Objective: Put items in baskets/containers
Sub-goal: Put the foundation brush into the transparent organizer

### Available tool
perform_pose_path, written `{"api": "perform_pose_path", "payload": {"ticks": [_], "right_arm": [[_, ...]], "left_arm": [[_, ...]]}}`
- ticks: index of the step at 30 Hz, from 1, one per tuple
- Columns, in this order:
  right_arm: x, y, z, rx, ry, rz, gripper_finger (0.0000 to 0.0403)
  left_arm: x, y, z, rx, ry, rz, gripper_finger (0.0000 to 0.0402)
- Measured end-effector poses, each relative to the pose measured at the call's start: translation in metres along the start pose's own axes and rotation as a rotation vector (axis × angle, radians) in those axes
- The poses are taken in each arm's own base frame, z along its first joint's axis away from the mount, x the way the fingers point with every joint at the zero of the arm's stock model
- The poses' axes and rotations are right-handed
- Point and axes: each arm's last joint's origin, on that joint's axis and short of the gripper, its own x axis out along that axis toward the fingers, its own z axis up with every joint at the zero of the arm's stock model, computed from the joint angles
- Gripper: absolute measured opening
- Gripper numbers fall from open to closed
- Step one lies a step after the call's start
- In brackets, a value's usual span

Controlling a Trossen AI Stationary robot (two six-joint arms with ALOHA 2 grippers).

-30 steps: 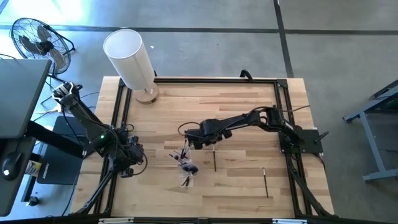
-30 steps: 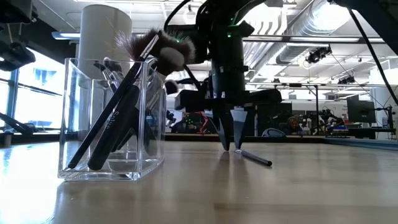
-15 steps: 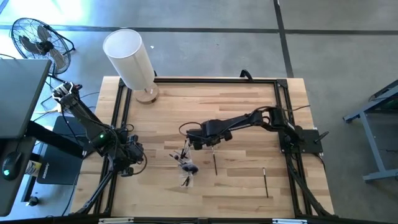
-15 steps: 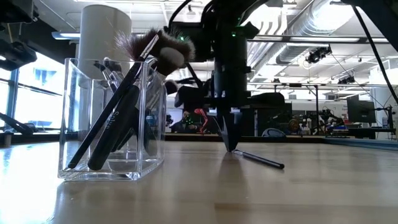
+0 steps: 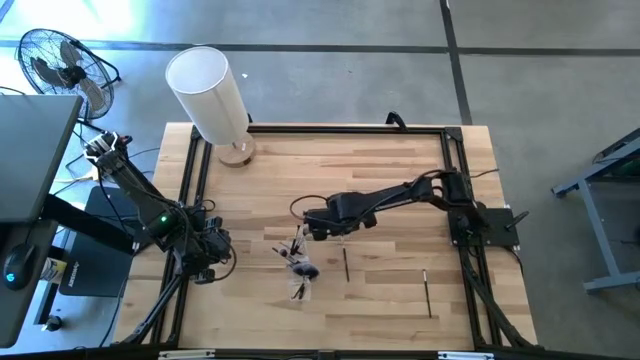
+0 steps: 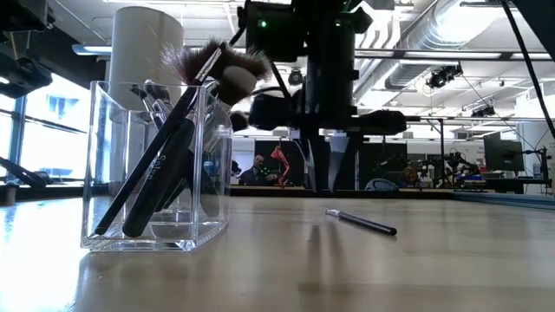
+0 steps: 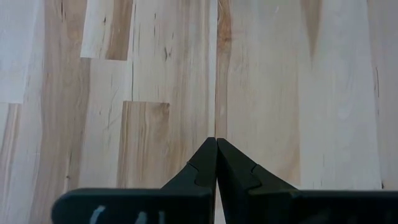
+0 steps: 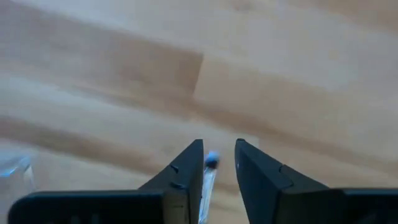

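A clear square cup (image 6: 156,165) stands on the wooden table left of centre, and it also shows in the high view (image 5: 298,264). It holds several dark makeup brushes leaning against its walls, one with a fluffy head (image 6: 227,71). A thin dark brush (image 6: 360,222) lies flat on the table to the cup's right, and it also shows in the high view (image 5: 345,262). My right gripper (image 6: 327,184) hangs open above that brush's far end without touching it. The end shows between the fingers in the right wrist view (image 8: 209,163). My left gripper (image 7: 216,144) is shut and empty over bare wood at the table's left (image 5: 208,252).
Another thin brush (image 5: 426,290) lies near the table's right front. A tall white cylinder on a wooden base (image 5: 210,92) stands at the far left corner. Black rails (image 5: 190,190) frame the table. Bare wood lies between the cup and my left gripper.
My right gripper shut its fingertips down on the table at the loose brush's end, then rose straight up. The brush stayed flat on the table and slid a little toward the right.
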Motion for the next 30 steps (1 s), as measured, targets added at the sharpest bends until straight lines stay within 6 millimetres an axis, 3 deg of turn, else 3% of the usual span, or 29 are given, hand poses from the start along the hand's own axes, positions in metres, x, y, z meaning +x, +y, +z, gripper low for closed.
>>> {"api": "perform_pose_path", "payload": {"ticks": [7, 12, 17, 19, 24, 30], "right_arm": [[0.023, -0.004, -0.015, 0.037, 0.086, 0.043, 0.0090], [0.036, -0.010, -0.027, 0.035, 0.057, 0.058, 0.0086], [0.040, -0.012, -0.037, -0.032, 0.025, 0.060, 0.0017], [0.038, -0.013, -0.040, -0.080, 0.007, 0.053, 0.0010], [0.012, -0.023, -0.052, -0.163, -0.047, 0.038, 0.0004], [-0.059, -0.041, -0.068, -0.209, -0.235, 0.152, 0.0002]], "left_arm": [[0.000, 0.000, 0.000, 0.000, -0.001, -0.001, 0.0001], [0.000, 0.000, 0.000, 0.001, 0.001, 0.000, 0.0001], [0.000, 0.000, 0.000, 0.008, 0.001, 0.001, 0.0001], [0.000, 0.000, 0.000, 0.008, 0.000, 0.001, 0.0001], [0.000, -0.001, 0.001, 0.005, -0.007, -0.005, 0.0001], [0.000, -0.004, 0.004, -0.011, -0.041, -0.040, 0.0001]]}}
